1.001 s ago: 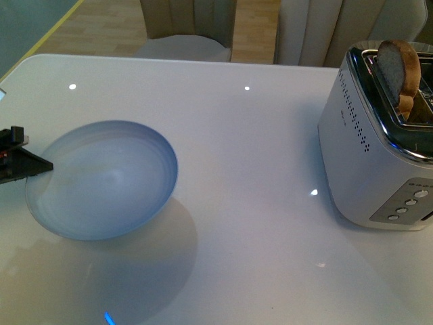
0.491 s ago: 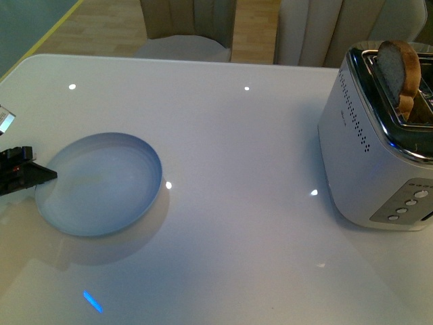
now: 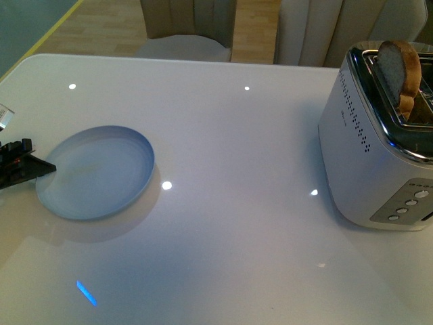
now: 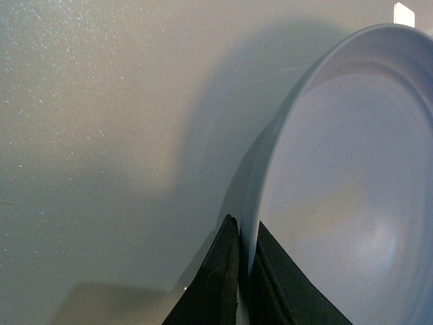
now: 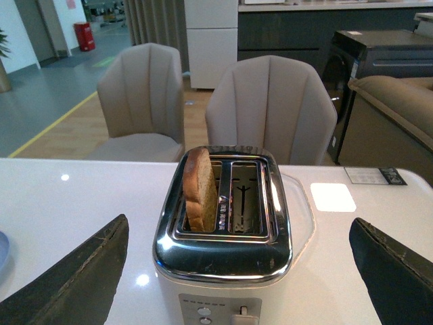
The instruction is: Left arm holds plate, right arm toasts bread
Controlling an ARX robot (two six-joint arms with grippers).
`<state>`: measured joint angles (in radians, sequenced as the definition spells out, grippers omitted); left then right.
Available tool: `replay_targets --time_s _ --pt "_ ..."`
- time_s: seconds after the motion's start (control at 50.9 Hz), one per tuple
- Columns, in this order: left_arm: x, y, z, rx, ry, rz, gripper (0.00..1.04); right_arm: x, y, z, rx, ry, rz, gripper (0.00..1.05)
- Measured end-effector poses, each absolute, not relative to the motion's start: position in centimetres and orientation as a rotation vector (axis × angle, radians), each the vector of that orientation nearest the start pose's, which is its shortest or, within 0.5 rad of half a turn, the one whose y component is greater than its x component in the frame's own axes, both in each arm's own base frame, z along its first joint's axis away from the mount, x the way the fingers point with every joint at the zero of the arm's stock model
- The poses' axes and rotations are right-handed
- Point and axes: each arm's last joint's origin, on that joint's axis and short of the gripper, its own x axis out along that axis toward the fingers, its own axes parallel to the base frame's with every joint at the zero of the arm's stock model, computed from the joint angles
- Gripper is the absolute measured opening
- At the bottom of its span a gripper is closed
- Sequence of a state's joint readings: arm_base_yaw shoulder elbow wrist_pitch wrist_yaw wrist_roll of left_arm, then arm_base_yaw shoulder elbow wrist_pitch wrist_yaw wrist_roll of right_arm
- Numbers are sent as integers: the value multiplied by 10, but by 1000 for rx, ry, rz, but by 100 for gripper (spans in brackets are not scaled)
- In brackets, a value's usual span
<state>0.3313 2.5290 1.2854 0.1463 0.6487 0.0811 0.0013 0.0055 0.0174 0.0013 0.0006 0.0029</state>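
Black left gripper [image 3: 49, 166] is clamping its jaws on the rim of the round pale blue-grey plate [image 3: 95, 173]; right gripper [image 5: 238, 229] is holding its jaws wide apart.

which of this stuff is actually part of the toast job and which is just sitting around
Part of the job:
plate, rim pinched by the left gripper
bread, standing in one slot of the toaster
right gripper, open, facing the toaster

Just sitting around:
chairs, two of them, beyond the table
sofa in the background
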Motion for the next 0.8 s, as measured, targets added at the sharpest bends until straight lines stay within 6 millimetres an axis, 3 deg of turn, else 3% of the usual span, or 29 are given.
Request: replay_targets --time_s 0.275,0.432,0.589,0.766,0.805 --pt "398 120 -39 -476 977 -312 3 97 0 169 3 -13 1 96" --pt "398 121 -37 -488 986 -309 35 97 0 169 3 -13 1 96" --pt "393 127 -21 -480 966 -284 67 97 0 169 3 -13 1 96" --pt "379 133 21 -449 882 -268 98 97 0 169 3 -13 1 96" --pt "377 132 31 -437 865 -269 99 97 0 169 3 -13 1 96"
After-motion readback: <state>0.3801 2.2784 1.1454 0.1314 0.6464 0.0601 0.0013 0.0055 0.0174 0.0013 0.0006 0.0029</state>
